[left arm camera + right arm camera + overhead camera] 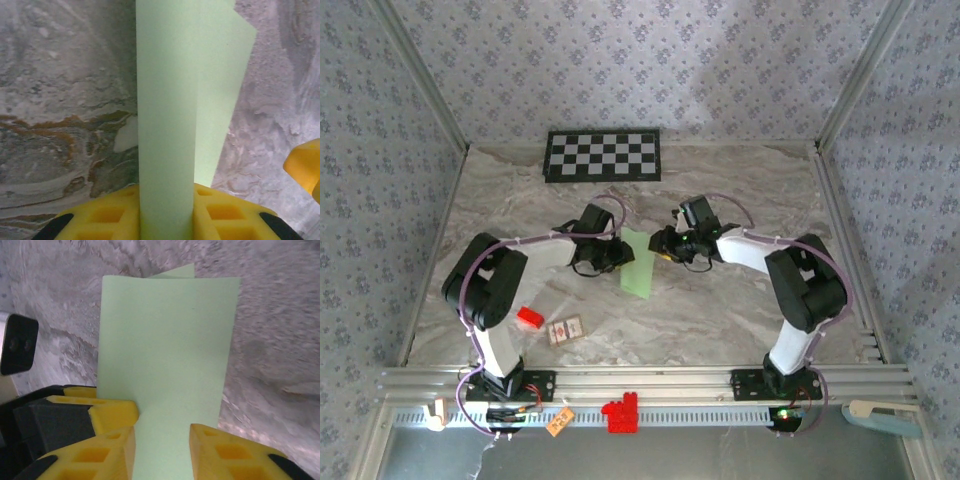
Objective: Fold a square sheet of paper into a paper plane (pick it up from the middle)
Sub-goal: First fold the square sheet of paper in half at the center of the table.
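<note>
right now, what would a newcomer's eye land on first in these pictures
The pale green sheet of paper, folded over and held up at mid-table between the jaws of the left arm. Next, the black-and-white checkerboard panel at the table's far edge, and a small red block beside the left arm.

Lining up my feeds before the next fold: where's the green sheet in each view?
Top external: sheet is a narrow strip at mid-picture.
Left wrist: sheet is a tall strip up the middle.
Right wrist: sheet is broad, at centre.
Shared landmark: the marbled tabletop behind it.
</note>
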Robot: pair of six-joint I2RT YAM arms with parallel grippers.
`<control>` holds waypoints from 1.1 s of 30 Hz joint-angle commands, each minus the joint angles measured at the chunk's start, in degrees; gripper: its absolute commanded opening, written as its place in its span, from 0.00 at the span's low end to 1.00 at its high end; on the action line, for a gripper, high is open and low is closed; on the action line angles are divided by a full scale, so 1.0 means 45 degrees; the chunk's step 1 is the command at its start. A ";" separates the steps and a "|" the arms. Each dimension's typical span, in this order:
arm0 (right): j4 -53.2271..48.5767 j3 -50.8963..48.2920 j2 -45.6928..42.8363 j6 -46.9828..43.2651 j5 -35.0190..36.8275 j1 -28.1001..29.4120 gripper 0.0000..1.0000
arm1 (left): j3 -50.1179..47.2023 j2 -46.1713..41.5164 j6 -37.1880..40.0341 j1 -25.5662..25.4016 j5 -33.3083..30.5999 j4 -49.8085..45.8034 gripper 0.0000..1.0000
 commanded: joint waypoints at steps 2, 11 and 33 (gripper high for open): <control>-0.1026 0.1021 0.0793 -0.0242 -0.0185 0.0316 0.26 | -0.0108 0.0171 -0.0012 0.0050 -0.0529 -0.0187 0.25; -0.2847 0.2245 0.2091 -0.0664 0.0463 0.0701 0.17 | -0.0002 0.0269 0.0182 0.0048 -0.0730 -0.0731 0.26; -0.4855 0.3860 0.3129 -0.0964 0.1379 0.1101 0.16 | 0.0900 -0.0974 0.1258 -0.0064 -0.1933 -0.3842 0.68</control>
